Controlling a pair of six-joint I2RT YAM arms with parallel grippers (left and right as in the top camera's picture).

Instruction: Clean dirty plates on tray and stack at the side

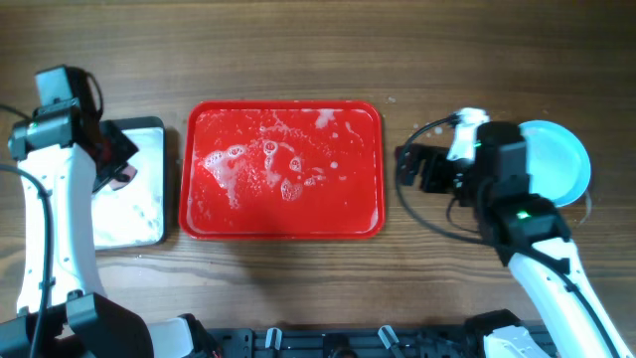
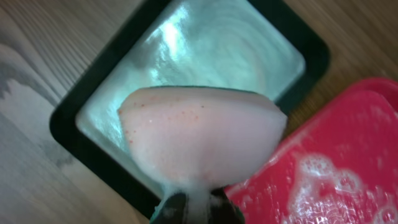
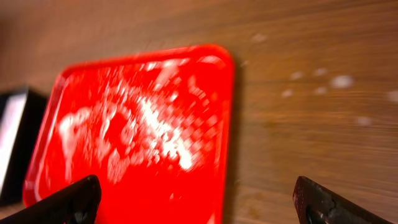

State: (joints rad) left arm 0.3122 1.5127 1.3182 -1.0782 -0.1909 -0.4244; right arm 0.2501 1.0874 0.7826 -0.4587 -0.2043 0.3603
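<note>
The red tray (image 1: 283,225) lies mid-table, streaked with white foam, with no plate on it; it also shows in the right wrist view (image 3: 130,130) and the left wrist view (image 2: 348,168). Pale turquoise plates (image 1: 558,159) lie at the right side, partly hidden by my right arm; how many I cannot tell. My left gripper (image 2: 193,208) is shut on a pink-white foamy sponge (image 2: 199,137) above the metal tray. My right gripper (image 3: 193,202) is open and empty, just right of the red tray (image 1: 412,167).
A black-rimmed silver metal tray (image 1: 134,214) holding foamy water sits left of the red tray; it also shows in the left wrist view (image 2: 205,50). A black cable (image 1: 427,214) loops by the right arm. Foam specks (image 3: 339,81) dot the wooden table.
</note>
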